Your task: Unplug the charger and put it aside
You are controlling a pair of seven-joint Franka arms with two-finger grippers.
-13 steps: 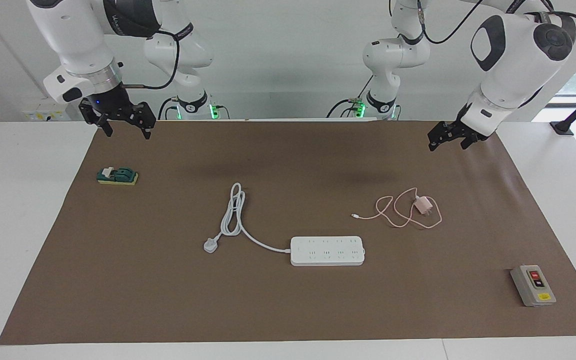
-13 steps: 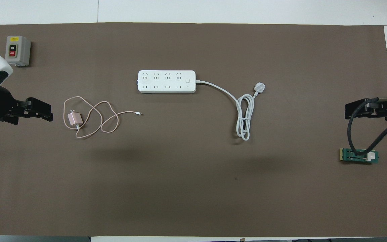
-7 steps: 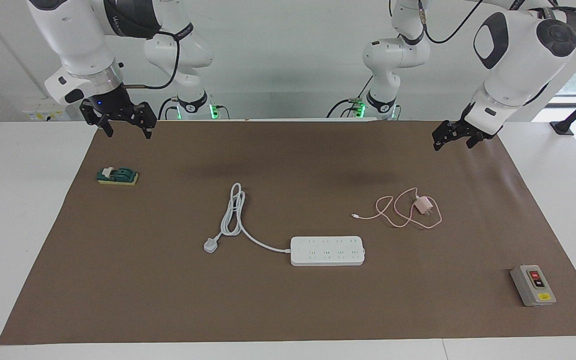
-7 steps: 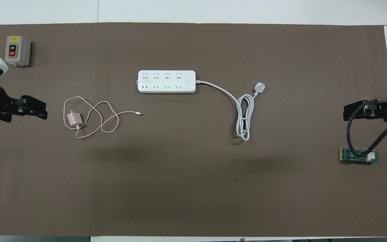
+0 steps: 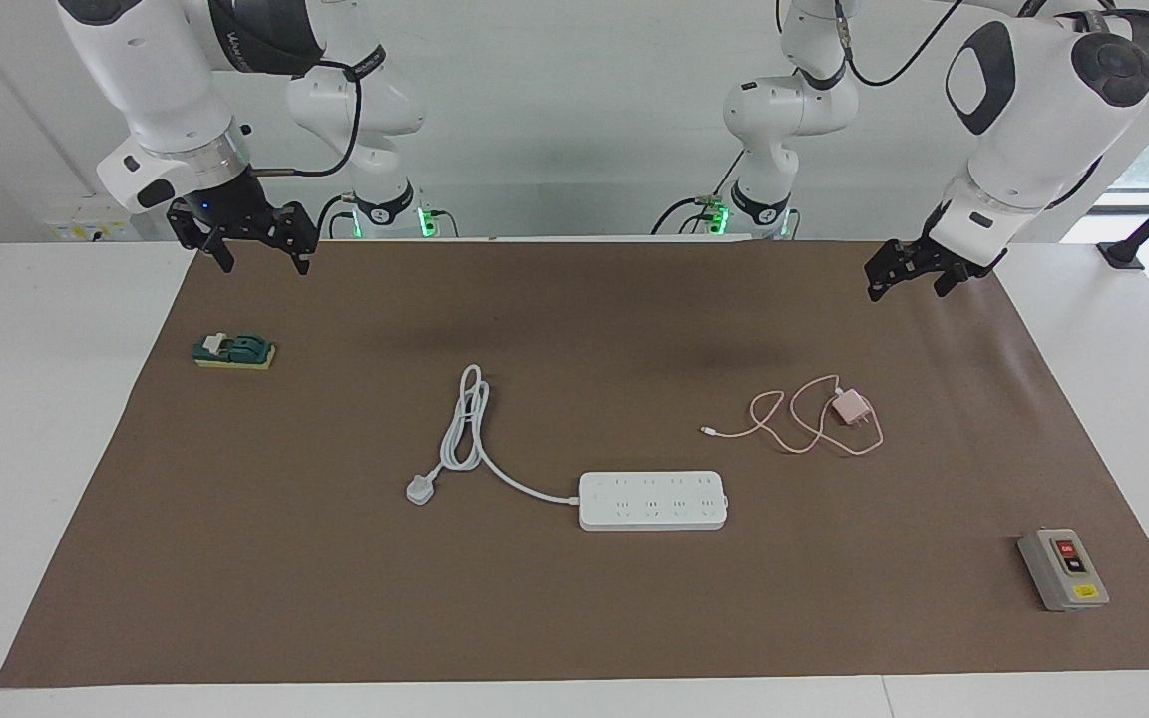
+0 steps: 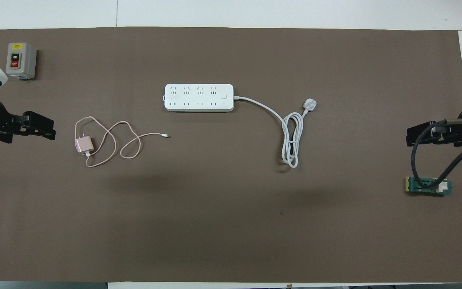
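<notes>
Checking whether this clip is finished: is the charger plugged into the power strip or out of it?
Out. The charger lies on the brown mat apart from the power strip, nearer the robots, its pink cable looped beside it; neither gripper touches it.

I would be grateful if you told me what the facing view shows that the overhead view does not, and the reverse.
Only the facing view shows the arms' bases, the wall, and both claws raised clear above the brown mat.

Only the overhead view shows the grey switch box's button lettering.

Both show the left claw and right claw at the mat's ends, the pink charger lying unplugged, nearer to the robots than the white power strip, and the green part.
</notes>
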